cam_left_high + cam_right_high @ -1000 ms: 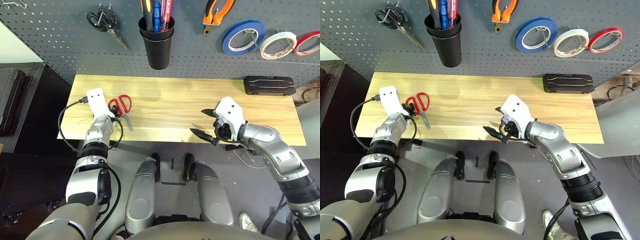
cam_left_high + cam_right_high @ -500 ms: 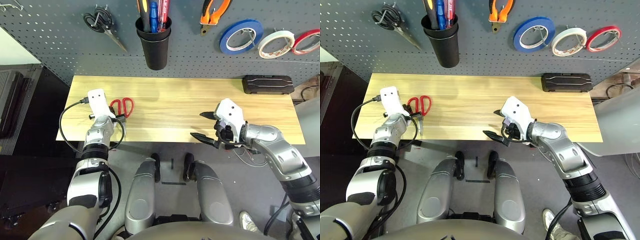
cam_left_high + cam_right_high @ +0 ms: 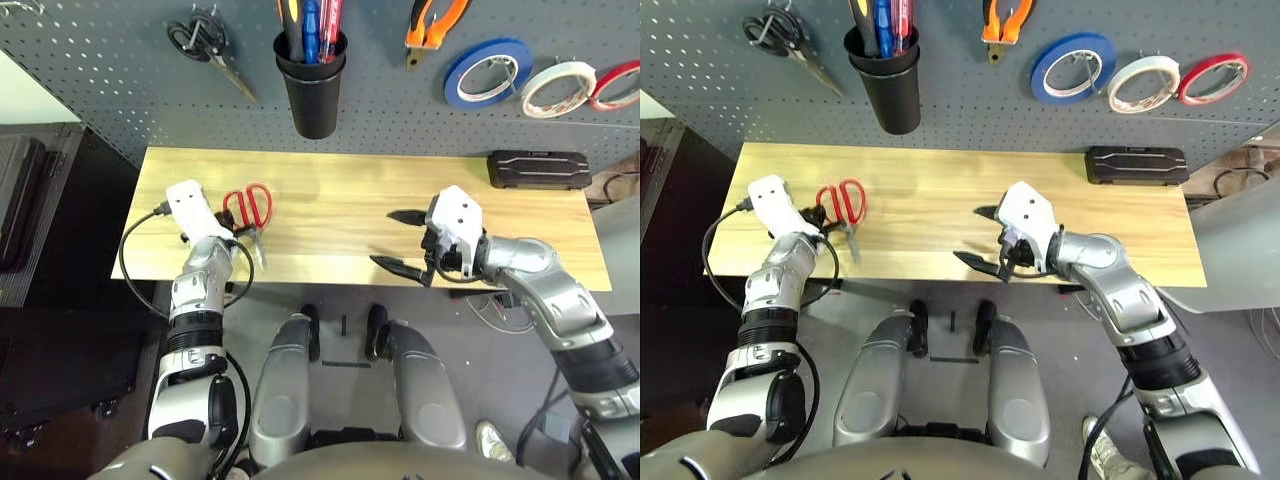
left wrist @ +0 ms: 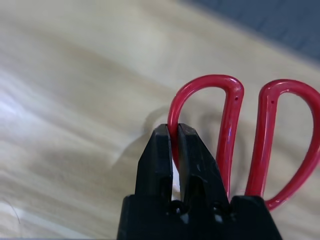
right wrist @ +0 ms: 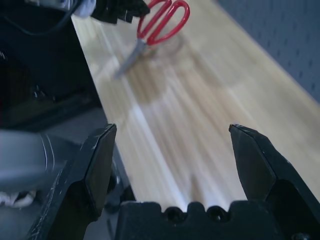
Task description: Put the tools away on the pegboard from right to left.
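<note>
The left pincer (image 4: 175, 131) is clamped on one handle loop of the red scissors (image 4: 227, 130), over the surface (image 3: 330, 200); the right pincer (image 5: 173, 127) stands apart. Beyond, the pegboard (image 3: 400, 110) carries the white tape (image 3: 557, 90) and pliers (image 3: 430, 30).

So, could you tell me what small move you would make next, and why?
I would probably lift the red-handled scissors slightly with the left gripper and carry them toward the open right gripper, since the left fingers are closed on one handle loop and the right gripper looks empty.
</note>
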Controlling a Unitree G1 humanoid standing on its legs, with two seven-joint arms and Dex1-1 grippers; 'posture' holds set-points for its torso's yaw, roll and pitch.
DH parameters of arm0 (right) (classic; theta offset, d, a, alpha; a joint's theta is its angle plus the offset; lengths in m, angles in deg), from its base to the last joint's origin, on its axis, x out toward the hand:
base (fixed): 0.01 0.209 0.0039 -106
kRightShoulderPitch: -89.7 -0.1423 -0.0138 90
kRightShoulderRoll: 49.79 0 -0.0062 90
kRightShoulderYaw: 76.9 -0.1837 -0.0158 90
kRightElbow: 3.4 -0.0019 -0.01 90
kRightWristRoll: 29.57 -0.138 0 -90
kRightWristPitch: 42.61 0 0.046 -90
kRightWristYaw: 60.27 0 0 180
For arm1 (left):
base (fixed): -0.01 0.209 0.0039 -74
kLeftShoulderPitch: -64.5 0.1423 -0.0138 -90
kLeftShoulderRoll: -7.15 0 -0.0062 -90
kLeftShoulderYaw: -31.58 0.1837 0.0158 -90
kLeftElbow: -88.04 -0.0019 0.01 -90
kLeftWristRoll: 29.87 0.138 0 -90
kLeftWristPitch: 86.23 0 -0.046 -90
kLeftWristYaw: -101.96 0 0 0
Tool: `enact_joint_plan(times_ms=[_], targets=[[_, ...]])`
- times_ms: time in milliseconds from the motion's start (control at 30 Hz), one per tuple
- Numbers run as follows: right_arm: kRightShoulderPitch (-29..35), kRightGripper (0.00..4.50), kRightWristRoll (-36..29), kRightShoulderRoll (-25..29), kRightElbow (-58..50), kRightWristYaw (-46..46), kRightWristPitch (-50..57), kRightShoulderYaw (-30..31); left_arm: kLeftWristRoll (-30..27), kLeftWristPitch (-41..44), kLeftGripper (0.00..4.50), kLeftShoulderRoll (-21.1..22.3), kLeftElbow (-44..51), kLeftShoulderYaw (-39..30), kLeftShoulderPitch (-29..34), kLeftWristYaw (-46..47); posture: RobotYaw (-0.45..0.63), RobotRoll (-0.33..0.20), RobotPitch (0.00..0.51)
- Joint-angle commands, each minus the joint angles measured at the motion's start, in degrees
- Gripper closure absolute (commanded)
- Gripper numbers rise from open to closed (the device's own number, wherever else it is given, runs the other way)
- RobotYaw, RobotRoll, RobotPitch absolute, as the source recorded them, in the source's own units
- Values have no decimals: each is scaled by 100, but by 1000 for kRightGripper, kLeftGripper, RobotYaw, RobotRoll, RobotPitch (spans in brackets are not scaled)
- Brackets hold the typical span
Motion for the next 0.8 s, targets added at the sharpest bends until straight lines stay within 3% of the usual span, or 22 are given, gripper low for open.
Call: enact_joint_plan(times_ms=[33, 433, 800], targets=[[42, 0, -369, 1, -43, -130, -221, -353, -295, 128, 4428, -88, 816, -163, 383, -41, 116, 0, 336], [-274, 0, -1154, -127, 1, -287, -397, -888, -1022, 636, 4428, 114, 2647, -509, 561, -35, 157, 0, 298], [-541, 0, -1432, -226, -224, -286, -482, -901, -1496, 973, 4428, 434, 3117, -737, 58, 138, 173, 0, 277]])
